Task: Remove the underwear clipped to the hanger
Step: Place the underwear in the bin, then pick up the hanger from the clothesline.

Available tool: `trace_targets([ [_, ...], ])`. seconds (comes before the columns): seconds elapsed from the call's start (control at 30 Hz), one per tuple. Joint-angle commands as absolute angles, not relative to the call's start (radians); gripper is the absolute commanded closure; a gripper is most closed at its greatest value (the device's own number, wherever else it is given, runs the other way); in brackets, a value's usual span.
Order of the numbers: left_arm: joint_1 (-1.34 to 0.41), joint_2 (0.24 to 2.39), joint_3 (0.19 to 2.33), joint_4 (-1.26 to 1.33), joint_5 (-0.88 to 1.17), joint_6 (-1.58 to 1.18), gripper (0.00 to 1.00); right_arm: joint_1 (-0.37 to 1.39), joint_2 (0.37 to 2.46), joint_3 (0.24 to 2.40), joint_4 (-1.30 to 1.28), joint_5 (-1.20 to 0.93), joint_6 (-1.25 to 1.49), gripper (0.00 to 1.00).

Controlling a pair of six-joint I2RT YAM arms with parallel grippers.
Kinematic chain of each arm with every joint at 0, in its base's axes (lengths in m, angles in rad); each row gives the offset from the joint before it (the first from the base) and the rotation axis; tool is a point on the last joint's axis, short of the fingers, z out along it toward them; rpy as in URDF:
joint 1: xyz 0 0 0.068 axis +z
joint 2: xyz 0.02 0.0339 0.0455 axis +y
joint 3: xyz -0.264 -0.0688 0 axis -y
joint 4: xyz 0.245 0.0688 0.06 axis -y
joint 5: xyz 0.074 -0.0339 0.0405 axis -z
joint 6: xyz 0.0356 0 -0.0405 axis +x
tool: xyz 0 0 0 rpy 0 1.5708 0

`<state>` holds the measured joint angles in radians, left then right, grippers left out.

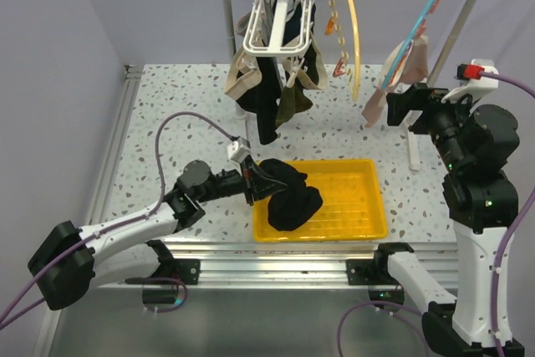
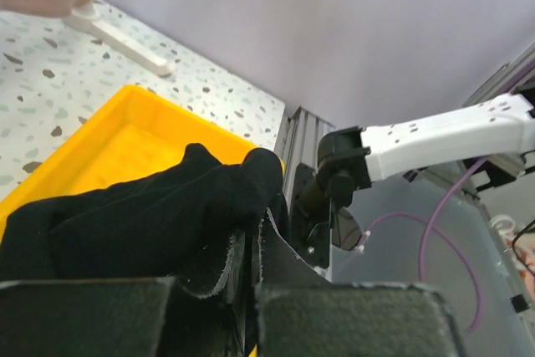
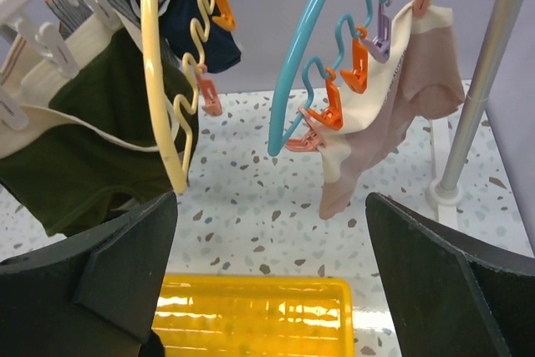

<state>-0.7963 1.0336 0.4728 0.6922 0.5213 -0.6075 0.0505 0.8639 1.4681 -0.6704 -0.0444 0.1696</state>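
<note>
My left gripper (image 1: 261, 181) is shut on a black underwear (image 1: 294, 198) that hangs over the yellow tray (image 1: 368, 206). In the left wrist view the jaws (image 2: 252, 257) stand almost together with the black cloth (image 2: 150, 206) pinched between them. My right gripper (image 1: 394, 111) is open and empty, held high near the blue hanger (image 1: 414, 27). In the right wrist view the gripper (image 3: 272, 198) faces a pale pink-beige underwear (image 3: 393, 114) held by orange clips on the blue hanger (image 3: 305, 56). Olive-and-cream underwear (image 3: 92, 148) and a navy one (image 3: 196, 14) hang at the left.
A white clip rack (image 1: 276, 22) with several garments and a yellow hanger (image 1: 351, 31) hang from the rail. The rail's right pole (image 1: 456, 31) and its foot (image 1: 412, 152) stand close to my right arm. The tray's rim also shows in the wrist views (image 2: 109, 131) (image 3: 251, 315).
</note>
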Motion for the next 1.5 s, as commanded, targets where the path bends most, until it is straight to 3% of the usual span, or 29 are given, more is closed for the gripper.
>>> trace_targets([
  [0.0,-0.865,1.101,0.534,0.649,0.431,-0.468,0.99,0.044,0.868,1.523,-0.661,-0.002,0.229,0.01],
  [0.13,-0.926,1.164,0.564,0.556,0.316,-0.358,0.87,0.043,0.877,1.545,-0.667,0.032,0.238,0.01],
  [0.27,-0.959,1.189,0.587,0.470,0.200,-0.284,0.52,0.043,0.900,1.574,-0.692,0.072,0.288,0.01],
  [0.3,-0.965,1.181,0.591,0.457,0.181,-0.263,0.38,0.041,0.905,1.581,-0.693,0.072,0.296,0.01],
  [0.37,-0.973,1.160,0.591,0.434,0.141,-0.247,0.28,0.037,0.926,1.608,-0.699,0.072,0.323,0.01],
  [0.4,-0.973,1.132,0.589,0.430,0.132,-0.242,0.17,0.035,0.937,1.618,-0.704,0.075,0.333,0.01],
  [0.43,-0.973,1.115,0.586,0.417,0.117,-0.232,0.14,0.032,0.946,1.640,-0.710,0.080,0.342,0.01],
  [0.47,-0.974,1.083,0.583,0.413,0.111,-0.227,0.03,0.031,0.963,1.649,-0.716,0.084,0.357,0.01],
  [0.73,-0.973,0.853,0.589,0.239,-0.057,-0.158,0.00,0.025,1.117,1.824,-0.779,0.072,0.443,0.04],
  [1.03,-0.971,0.623,0.589,0.063,-0.330,-0.140,0.00,0.003,1.411,2.137,-0.847,-0.026,0.471,0.16],
  [1.2,-0.971,0.571,0.572,0.015,-0.390,-0.159,0.00,0.003,1.517,2.266,-0.865,0.023,0.416,0.21],
  [1.47,-0.971,0.554,0.552,0.002,-0.410,-0.204,0.00,0.003,1.572,2.284,-0.865,0.107,0.341,0.26],
])
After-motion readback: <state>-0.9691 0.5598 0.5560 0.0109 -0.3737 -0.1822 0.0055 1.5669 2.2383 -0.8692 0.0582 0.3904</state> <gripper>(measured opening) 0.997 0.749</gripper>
